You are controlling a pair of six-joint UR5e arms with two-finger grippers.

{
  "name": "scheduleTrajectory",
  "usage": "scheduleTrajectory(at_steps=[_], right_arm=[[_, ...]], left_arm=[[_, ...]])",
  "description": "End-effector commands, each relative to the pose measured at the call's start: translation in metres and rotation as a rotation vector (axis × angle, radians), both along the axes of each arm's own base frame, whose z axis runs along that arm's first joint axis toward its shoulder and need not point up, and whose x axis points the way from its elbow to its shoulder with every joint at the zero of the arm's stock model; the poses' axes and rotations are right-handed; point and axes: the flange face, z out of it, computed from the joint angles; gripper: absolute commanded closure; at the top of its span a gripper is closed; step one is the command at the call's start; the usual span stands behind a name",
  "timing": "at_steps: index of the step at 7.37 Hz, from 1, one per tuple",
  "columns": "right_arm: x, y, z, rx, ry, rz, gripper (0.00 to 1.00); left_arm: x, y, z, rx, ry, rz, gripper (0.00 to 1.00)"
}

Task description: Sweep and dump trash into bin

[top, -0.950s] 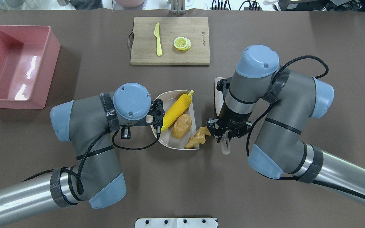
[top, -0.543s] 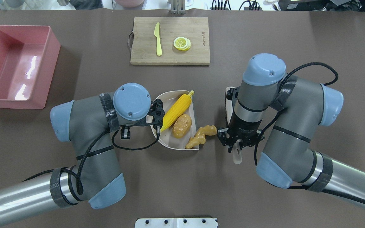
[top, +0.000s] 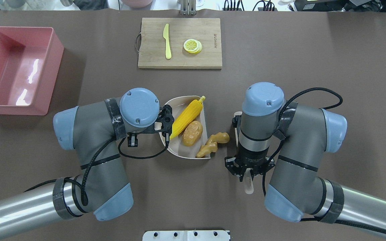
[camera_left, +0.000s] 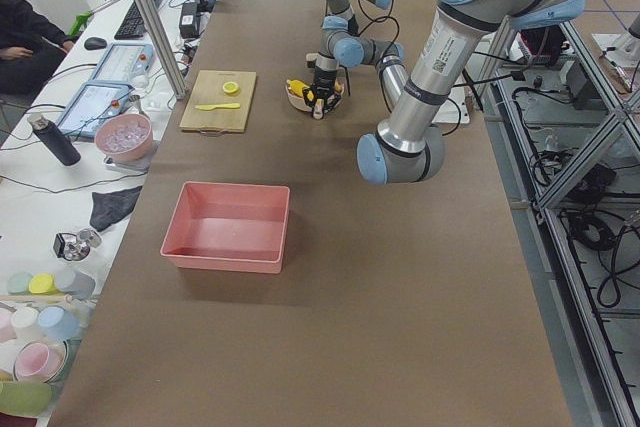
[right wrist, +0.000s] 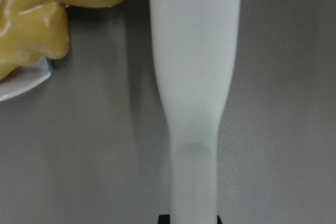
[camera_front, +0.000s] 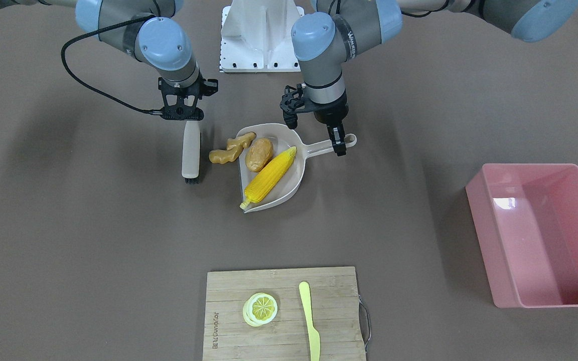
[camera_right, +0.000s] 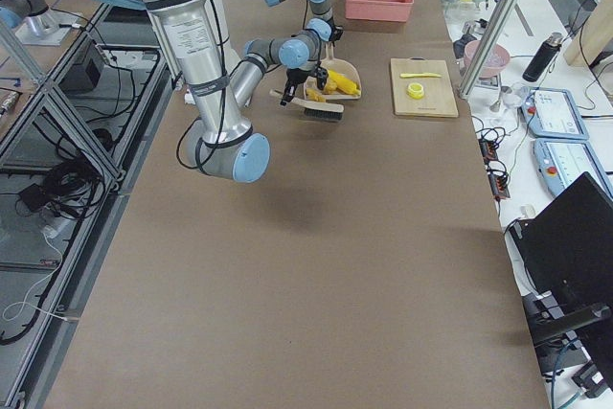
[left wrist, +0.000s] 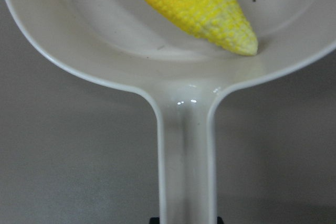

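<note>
The beige dustpan (top: pixel 177 153) holds the yellow corn cob (top: pixel 188 117) and the brown potato (top: pixel 192 133). The tan ginger root (top: pixel 213 144) lies at the pan's open lip, one end on the rim and the rest on the table. My left gripper (camera_front: pixel 338 147) is shut on the dustpan's handle (left wrist: pixel 186 171). My right gripper (top: pixel 248 172) is shut on the white brush's handle (right wrist: pixel 194 77); the brush (camera_front: pixel 191 150) lies just to the right of the ginger, apart from it. The pink bin (top: pixel 56 67) stands at the far left and looks empty.
A wooden cutting board (top: pixel 209 57) at the table's far middle carries a pale yellow knife (top: pixel 167 40) and a lemon slice (top: pixel 192 46). Bare brown table lies between the dustpan and the bin (camera_front: pixel 479 235).
My right arm has drawn the brush away from the ginger, first rightward, then back toward the robot. The ginger, dustpan and left arm have stayed where they were.
</note>
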Motion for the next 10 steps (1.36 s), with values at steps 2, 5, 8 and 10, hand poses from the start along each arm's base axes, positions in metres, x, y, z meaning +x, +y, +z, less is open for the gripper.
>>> scheduleTrajectory(at_steps=[2, 5, 8, 10], right_arm=[[-0.014, 0.017, -0.007, 0.001, -0.002, -0.029, 1.0], [-0.022, 0.017, -0.014, 0.012, -0.012, -0.032, 1.0], [-0.036, 0.009, -0.034, 0.02, -0.031, -0.03, 1.0], [-0.045, 0.003, -0.034, 0.017, -0.023, -0.029, 1.0]], left_arm=[[0.0, 0.0, 0.001, -0.001, -0.002, 0.0, 1.0], [0.002, 0.0, -0.002, 0.0, 0.001, 0.0, 1.0], [0.003, 0.001, -0.002, -0.013, 0.008, -0.023, 1.0], [0.008, 0.006, -0.006, -0.022, 0.019, -0.034, 1.0]])
